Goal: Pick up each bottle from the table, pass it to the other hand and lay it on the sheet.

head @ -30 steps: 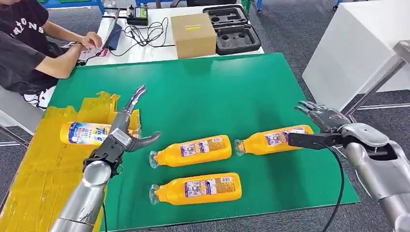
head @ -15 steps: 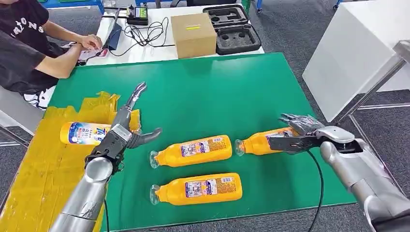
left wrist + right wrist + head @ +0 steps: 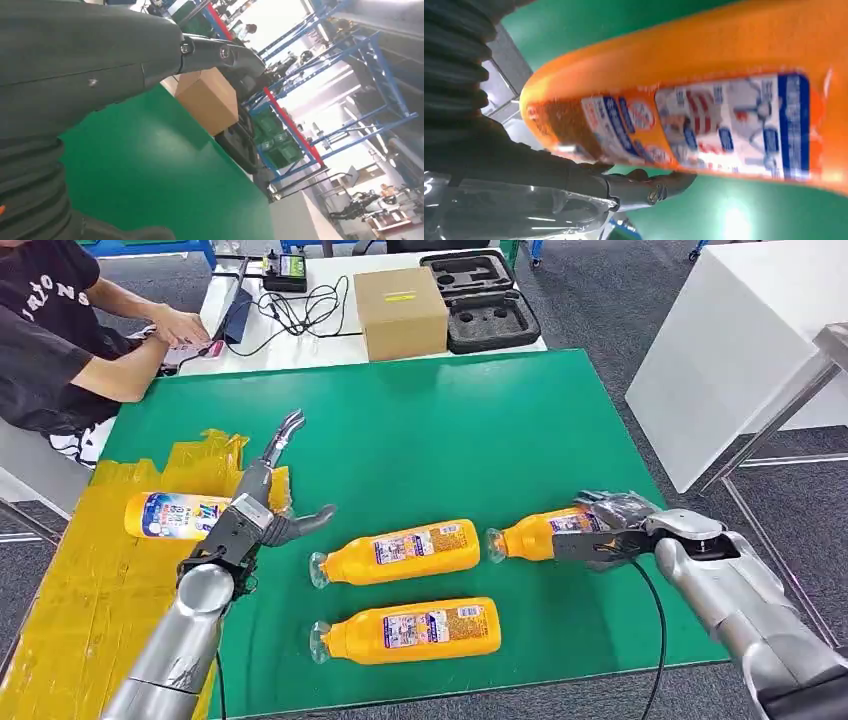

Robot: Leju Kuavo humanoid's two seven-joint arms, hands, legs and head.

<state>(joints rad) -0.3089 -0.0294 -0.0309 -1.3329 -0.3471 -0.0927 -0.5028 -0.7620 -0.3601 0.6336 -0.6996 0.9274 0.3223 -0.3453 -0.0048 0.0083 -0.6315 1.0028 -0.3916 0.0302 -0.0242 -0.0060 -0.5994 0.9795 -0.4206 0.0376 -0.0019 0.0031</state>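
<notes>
**Inspector:** Position of the bottles?

**Assistant:** Four, all lying on their sides. One blue-labelled bottle (image 3: 172,516) rests on the yellow sheet (image 3: 90,590) at the left end of the green table (image 3: 440,430). Three orange bottles lie on the bare green surface: a middle bottle (image 3: 396,552), a near bottle (image 3: 408,630) just in front of it, and a right-hand bottle (image 3: 540,534) with its clear cap pointing toward the middle one.

**Inspector:** The right hand?

**Assistant:** The right hand (image 3: 612,530) sits at the base end of the right-hand bottle, with the thumb across the near side and the fingers over the far side. The right wrist view shows that bottle (image 3: 704,115) close against the palm, with a finger (image 3: 649,189) beside it. The hand is still open, not clamped; the bottle lies on the table.

**Inspector:** The left hand?

**Assistant:** The left hand (image 3: 262,510) hovers at the boundary of sheet and green surface, just beside the blue-labelled bottle. Its fingers are spread apart, thumb pointing toward the middle bottle, and it holds nothing.

**Inspector:** Surroundings?

**Assistant:** Beyond the table stands a white bench carrying a cardboard box (image 3: 400,312), a black foam case (image 3: 482,298) and cables. A person (image 3: 60,340) in a black shirt sits at the far left corner, hands on the bench.
</notes>
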